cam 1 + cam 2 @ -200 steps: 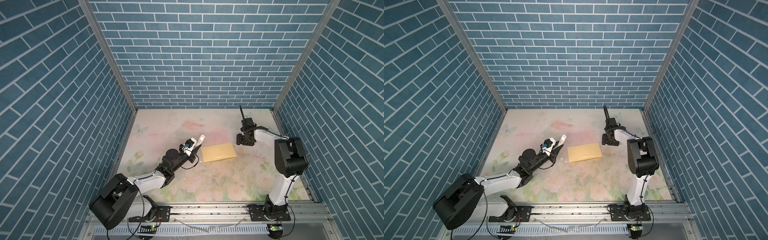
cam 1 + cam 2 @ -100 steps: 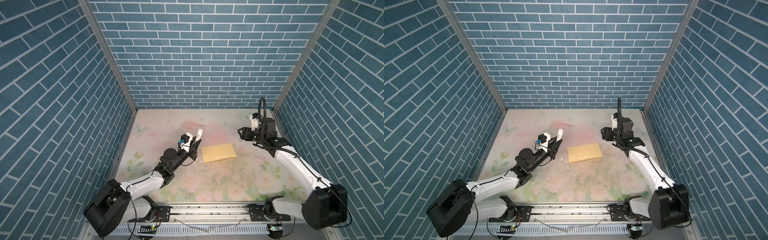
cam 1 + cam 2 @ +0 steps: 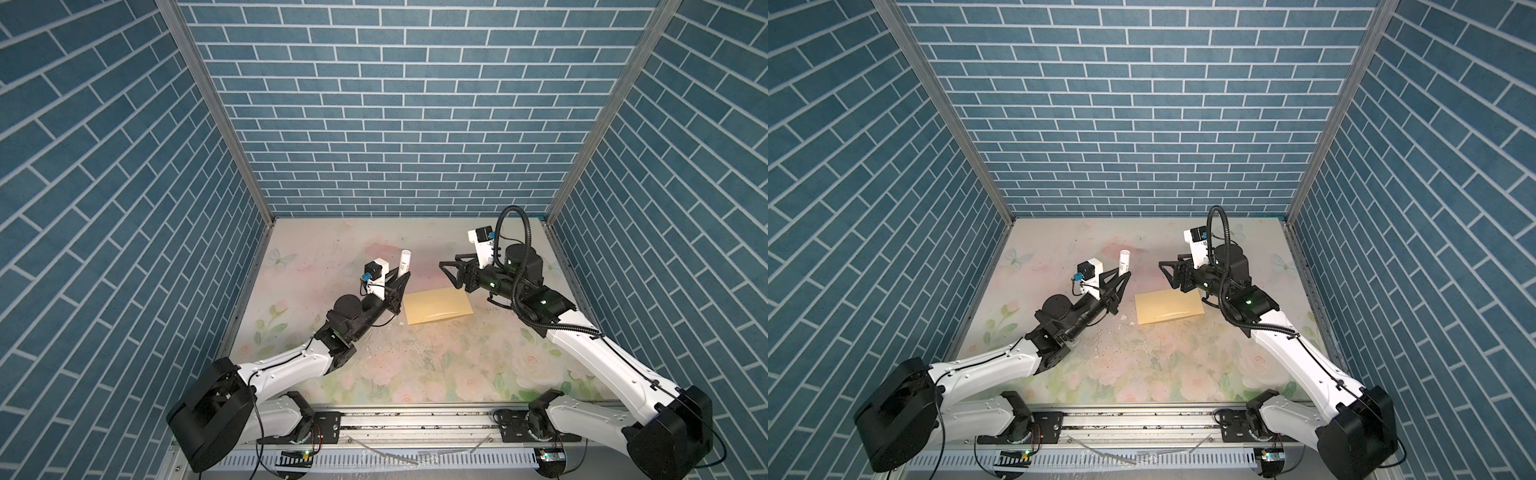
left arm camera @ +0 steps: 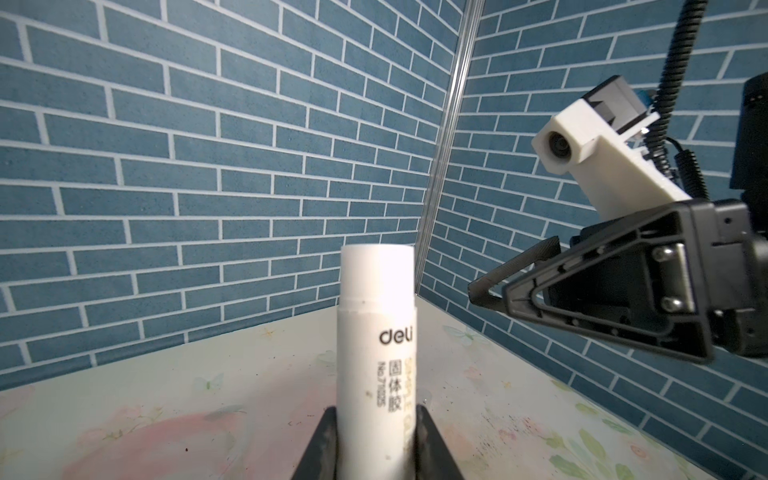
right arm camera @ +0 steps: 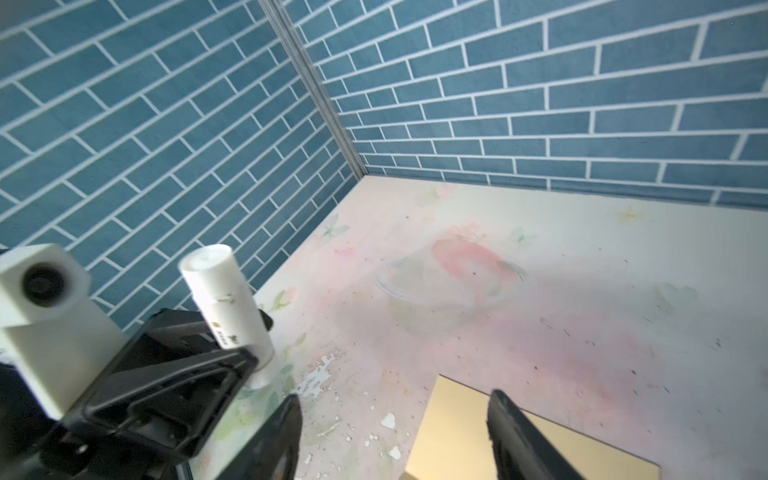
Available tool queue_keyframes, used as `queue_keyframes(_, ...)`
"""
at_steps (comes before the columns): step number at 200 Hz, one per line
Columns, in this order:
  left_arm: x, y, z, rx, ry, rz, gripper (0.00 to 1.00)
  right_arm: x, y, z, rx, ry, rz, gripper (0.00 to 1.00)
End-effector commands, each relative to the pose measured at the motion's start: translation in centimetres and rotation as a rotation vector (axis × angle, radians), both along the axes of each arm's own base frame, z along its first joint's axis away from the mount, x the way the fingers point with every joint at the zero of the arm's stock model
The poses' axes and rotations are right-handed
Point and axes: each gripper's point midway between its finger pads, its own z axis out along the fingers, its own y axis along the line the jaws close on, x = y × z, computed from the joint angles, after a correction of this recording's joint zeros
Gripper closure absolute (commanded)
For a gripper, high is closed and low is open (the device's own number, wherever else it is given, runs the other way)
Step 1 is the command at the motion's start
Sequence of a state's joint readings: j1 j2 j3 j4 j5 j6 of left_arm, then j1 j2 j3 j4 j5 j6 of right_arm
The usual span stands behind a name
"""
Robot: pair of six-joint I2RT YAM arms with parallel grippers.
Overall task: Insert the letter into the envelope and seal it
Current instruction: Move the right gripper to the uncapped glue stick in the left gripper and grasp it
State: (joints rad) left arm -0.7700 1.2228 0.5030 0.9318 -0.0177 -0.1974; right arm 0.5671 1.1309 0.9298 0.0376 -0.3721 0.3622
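left wrist view: left pincer (image 4: 376, 415) clamps a glue stick (image 4: 376, 353) just beside the envelope (image 3: 436, 305), flat on the desk (image 3: 415, 365); letter not visible. right pincer (image 3: 448, 274), wide and empty near the envelope's far corner, should grip the cap (image 4: 376, 270) squarely.

A: Your left arm (image 3: 286, 365) and right arm (image 3: 602, 357) look alike: white link shells, black joint housings and a bulky black block at each elbow.

B: You'd also find thin black cables along the white links, and small green lights (image 3: 540, 302) on the right arm's joints.

A: Each wrist carries a boxy white camera (image 4: 573, 145). Your left one has a blue plug (image 3: 366, 276).

B: A ribbed black hose (image 4: 681, 58) loops over your right arm. Your right gripper (image 3: 449, 274) has black triangular fingers (image 4: 582, 299) with two silver screws (image 4: 668, 304).
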Motion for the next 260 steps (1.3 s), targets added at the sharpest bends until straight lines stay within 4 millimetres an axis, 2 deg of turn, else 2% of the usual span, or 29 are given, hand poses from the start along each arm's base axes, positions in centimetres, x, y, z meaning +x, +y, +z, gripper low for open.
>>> queue_keyframes(1,0.3,-0.2,1.2,-0.051,0.011,0.034,1.00,-1.0,1.6,1.2,0.062,-0.029,0.070,0.30)
queue_keyframes(64,0.0,-0.4,2.0,-0.095,0.014,0.052,1.00,-3.2,5.8,3.0,0.101,-0.063,0.224,0.29)
queue_keyframes(132,-0.4,-0.5,2.2,-0.113,0.002,0.037,1.00,-2.8,8.7,5.1,0.164,-0.099,0.277,0.31)
queue_keyframes(160,-0.6,-0.6,2.3,-0.115,-0.003,0.032,1.00,-2.0,9.5,5.4,0.175,-0.097,0.267,0.33)
queue_keyframes(214,-0.8,-0.7,2.3,-0.105,-0.008,0.023,1.00,-1.5,10.6,5.2,0.179,-0.076,0.282,0.53)
queue_keyframes(260,-0.8,-1.1,2.2,-0.090,-0.007,0.007,1.00,-1.6,11.0,5.2,0.178,-0.068,0.306,0.79)
